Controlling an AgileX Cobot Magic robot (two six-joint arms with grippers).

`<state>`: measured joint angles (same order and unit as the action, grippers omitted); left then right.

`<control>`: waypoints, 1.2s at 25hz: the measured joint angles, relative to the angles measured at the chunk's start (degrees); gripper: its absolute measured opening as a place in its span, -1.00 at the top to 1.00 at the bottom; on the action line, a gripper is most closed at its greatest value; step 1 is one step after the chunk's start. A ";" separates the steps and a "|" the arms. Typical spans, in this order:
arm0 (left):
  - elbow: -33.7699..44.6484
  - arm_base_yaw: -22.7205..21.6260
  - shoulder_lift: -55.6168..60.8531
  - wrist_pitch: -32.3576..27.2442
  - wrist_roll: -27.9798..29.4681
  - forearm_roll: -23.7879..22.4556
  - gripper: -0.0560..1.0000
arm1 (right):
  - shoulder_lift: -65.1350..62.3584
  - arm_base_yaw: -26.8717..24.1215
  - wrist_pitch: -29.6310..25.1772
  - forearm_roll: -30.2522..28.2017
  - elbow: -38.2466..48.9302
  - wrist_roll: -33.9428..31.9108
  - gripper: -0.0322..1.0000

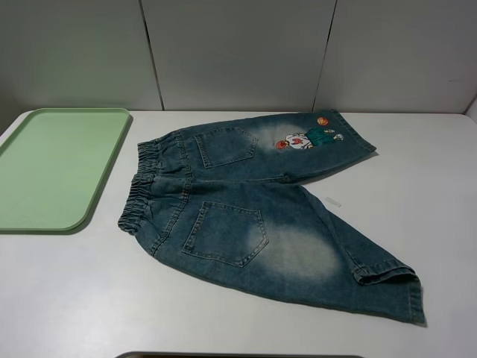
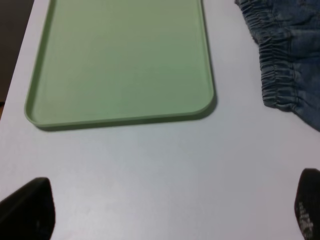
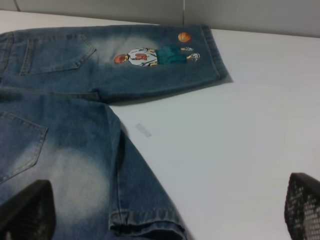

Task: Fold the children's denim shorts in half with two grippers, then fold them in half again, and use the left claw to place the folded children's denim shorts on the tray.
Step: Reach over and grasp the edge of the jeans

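The children's denim shorts (image 1: 253,209) lie spread flat on the white table, back pockets up, waistband toward the tray, legs splayed to the right. A cartoon patch (image 1: 305,138) marks the far leg near its hem. The pale green tray (image 1: 56,164) sits at the table's left with nothing on it. Neither arm shows in the exterior high view. In the left wrist view my left claw (image 2: 170,210) stands open over bare table between the tray (image 2: 120,60) and the waistband (image 2: 280,65). My right gripper (image 3: 165,210) is open over the near leg's hem (image 3: 145,220); the patch (image 3: 155,56) lies beyond.
A small white tag (image 1: 333,201) lies on the table between the two legs, also the tag (image 3: 143,130) in the right wrist view. Grey wall panels stand behind the table. A dark edge (image 1: 223,355) runs along the table's front.
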<state>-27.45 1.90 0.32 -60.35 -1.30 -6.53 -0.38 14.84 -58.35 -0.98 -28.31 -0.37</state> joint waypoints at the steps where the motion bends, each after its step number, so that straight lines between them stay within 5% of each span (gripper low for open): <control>1: 0.00 0.00 0.00 0.00 0.00 0.00 -0.91 | 0.00 0.07 0.00 0.00 0.00 0.00 -0.41; 17: 0.00 0.00 0.00 0.00 -0.18 2.84 -0.91 | 0.13 0.20 0.00 1.84 0.00 0.00 -0.41; 30: -10.19 8.47 -10.72 -0.07 -15.11 9.74 -0.91 | 16.84 9.97 0.10 0.42 -8.17 15.50 -0.41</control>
<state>-37.63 10.36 -10.40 -60.43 -16.41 3.21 16.46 24.81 -58.25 -0.56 -36.48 15.13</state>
